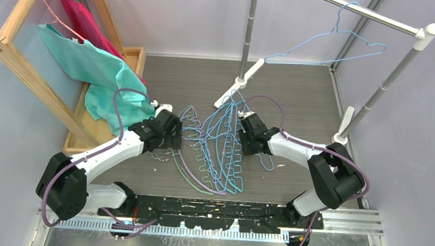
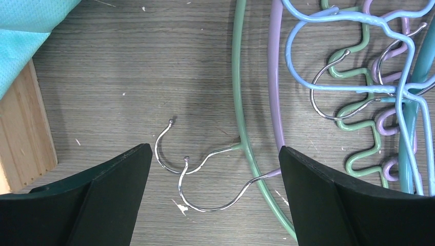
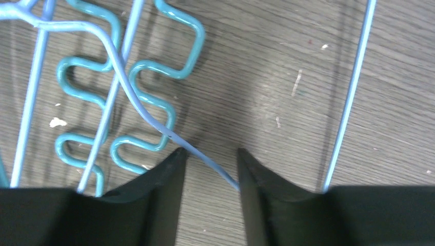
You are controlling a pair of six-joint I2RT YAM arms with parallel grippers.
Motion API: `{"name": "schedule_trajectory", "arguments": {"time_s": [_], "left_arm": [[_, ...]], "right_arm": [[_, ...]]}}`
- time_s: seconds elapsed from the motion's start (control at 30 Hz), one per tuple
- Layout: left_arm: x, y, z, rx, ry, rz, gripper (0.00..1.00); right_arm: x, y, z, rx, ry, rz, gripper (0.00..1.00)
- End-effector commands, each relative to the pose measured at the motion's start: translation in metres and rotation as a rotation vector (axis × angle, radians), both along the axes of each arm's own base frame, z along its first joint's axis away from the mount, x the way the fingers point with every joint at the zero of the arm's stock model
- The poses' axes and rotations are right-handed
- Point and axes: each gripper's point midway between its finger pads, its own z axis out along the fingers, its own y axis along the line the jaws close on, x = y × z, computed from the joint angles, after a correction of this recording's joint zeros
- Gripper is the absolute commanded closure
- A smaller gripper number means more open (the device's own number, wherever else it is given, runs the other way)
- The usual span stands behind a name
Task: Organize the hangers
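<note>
Left claw (image 2: pixel 215 151): released, its two black fingers (image 2: pixel 102 200) spread wide over the grey wood-grain table (image 2: pixel 128 66), gripping nothing.
Between the left claw's fingers: two silver metal hooks (image 2: pixel 156 147) lie flat on the table, touching neither finger.
Just ahead of the left claw, toward its right finger: a glossy green arched hanger (image 2: pixel 237 77) and a glossy lilac arched hanger (image 2: pixel 276 77) lie side by side, each joined to one of those hooks.
Further right of the left claw: the zigzag lower bars of both, crossed by a thin light-blue wire hanger (image 2: pixel 354 88).
Left of the left claw: a crumpled teal cloth (image 2: pixel 31 25) and a pale wooden rack (image 2: pixel 25 138).
Right claw (image 3: pixel 210 152): released, jaws part-way apart, with bare table showing in the gap.
Across the right claw's gap: a light-blue wire strand (image 3: pixel 141 108) slants in from the upper left and ends against the right finger's inner face, not pinched.
Ahead-left of the right claw: a glossy teal hanger with a zigzag bar (image 3: pixel 154 65), flat on the table.
Right of the right claw: a straight light-blue wire (image 3: pixel 354 92).
Between the two claws: the tangled pile of hangers (image 1: pixel 216 146).
Beyond and above the right claw: a hung light-blue wire hanger (image 1: pixel 336 27) on the silver metal rail with white joints (image 1: pixel 373 15).
</note>
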Motion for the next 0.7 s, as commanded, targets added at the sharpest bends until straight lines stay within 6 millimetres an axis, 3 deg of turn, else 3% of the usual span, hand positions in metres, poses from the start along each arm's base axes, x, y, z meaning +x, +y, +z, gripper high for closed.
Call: {"name": "schedule_trajectory", "arguments": {"time_s": [0.0,0.2,0.33,0.53,0.67], "left_arm": [[0.005,0.004,0.01,-0.011,-0.054,0.028,0.02],[0.004,0.004,0.009,-0.016,-0.05,0.033,0.02],[0.003,0.006,0.012,-0.014,-0.054,0.038,0.02],[0.002,0.008,0.014,-0.013,-0.063,0.043,0.02],[0.004,0.006,0.014,-0.016,-0.06,0.04,0.02]], "right_arm": [[0.003,0.003,0.003,0.019,-0.012,0.01,0.7],[-0.009,0.007,0.016,0.083,-0.012,0.008,0.92],[-0.017,0.019,0.037,0.173,-0.003,0.032,0.99],[-0.021,0.04,0.119,0.363,-0.111,0.066,0.99],[-0.024,0.068,0.177,0.552,-0.167,0.128,0.99]]}}
